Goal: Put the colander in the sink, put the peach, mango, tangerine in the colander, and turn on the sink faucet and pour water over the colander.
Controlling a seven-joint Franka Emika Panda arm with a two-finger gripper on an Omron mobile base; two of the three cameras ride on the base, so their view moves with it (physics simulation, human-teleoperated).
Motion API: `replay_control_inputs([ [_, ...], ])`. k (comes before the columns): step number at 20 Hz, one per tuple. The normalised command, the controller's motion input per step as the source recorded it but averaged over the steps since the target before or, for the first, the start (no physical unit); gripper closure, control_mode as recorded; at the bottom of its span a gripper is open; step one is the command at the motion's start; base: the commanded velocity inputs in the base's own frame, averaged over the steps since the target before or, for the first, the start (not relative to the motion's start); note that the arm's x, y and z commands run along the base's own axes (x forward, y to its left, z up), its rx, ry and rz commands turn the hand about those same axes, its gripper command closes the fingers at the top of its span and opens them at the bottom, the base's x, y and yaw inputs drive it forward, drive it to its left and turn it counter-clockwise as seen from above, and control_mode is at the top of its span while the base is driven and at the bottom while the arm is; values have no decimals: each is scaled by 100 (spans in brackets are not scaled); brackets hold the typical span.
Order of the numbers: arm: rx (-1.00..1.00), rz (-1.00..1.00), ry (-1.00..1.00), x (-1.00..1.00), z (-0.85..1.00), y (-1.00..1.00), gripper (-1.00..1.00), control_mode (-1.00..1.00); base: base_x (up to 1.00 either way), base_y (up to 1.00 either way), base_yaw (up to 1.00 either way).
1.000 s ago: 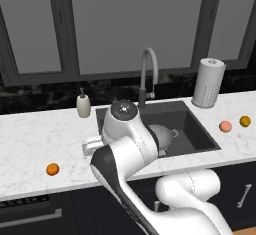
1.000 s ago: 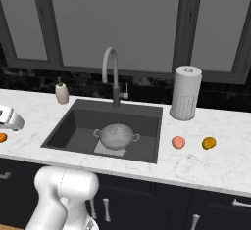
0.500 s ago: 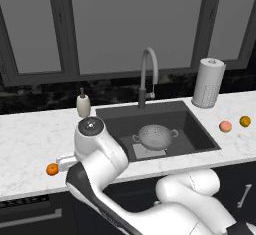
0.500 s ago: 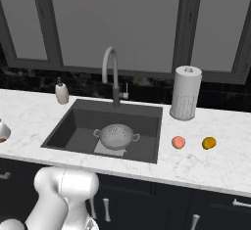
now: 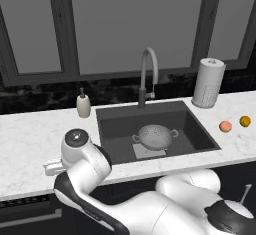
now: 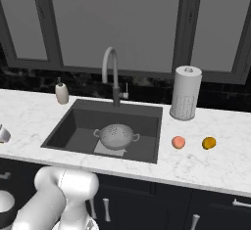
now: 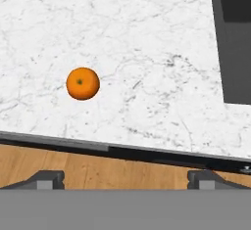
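Observation:
The metal colander (image 5: 154, 136) (image 6: 116, 136) stands upright in the dark sink (image 5: 197, 129). On the counter right of the sink lie the pink peach (image 5: 225, 126) (image 6: 178, 142) and, further right, the yellow-orange mango (image 5: 245, 121) (image 6: 209, 143). The tangerine (image 7: 83, 83) rests on the marble left of the sink, close to the front edge. My gripper (image 7: 126, 181) hovers above it, open, its fingertips (image 7: 46, 179) far apart with nothing between them. The curved faucet (image 5: 147, 74) (image 6: 112, 72) stands behind the sink, with no water running.
A paper towel roll (image 5: 207, 83) (image 6: 185, 93) stands at the back right, a soap dispenser (image 5: 83, 104) (image 6: 62, 93) at the back left. The sink's corner (image 7: 235, 38) is right of the tangerine. Below the counter edge (image 7: 122, 148) is wooden floor.
The arm has swung left, from over the sink to over the left counter near its front edge. The colander, peach and mango have not moved.

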Motion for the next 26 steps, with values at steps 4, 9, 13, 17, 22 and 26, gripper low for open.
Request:
replay_control_inputs([
  [4, 0, 0, 10, 59, -39, 51, -100, -100, 0, 0, 0],
  [9, 0, -1, 19, 46, -23, 55, -100, -100, 0, 0, 0],
  [13, -4, 0, 19, 27, -9, 38, -100, -100, 0, 0, 0],
  [17, -5, -2, 8, 13, -30, 11, -100, -100, 0, 0, 0],
  [22, -6, -4, 1, 2, -46, 5, -100, -100, 0, 0, 0],
  [26, -5, -3, 0, 9, -40, 13, -100, -100, 0, 0, 0],
])
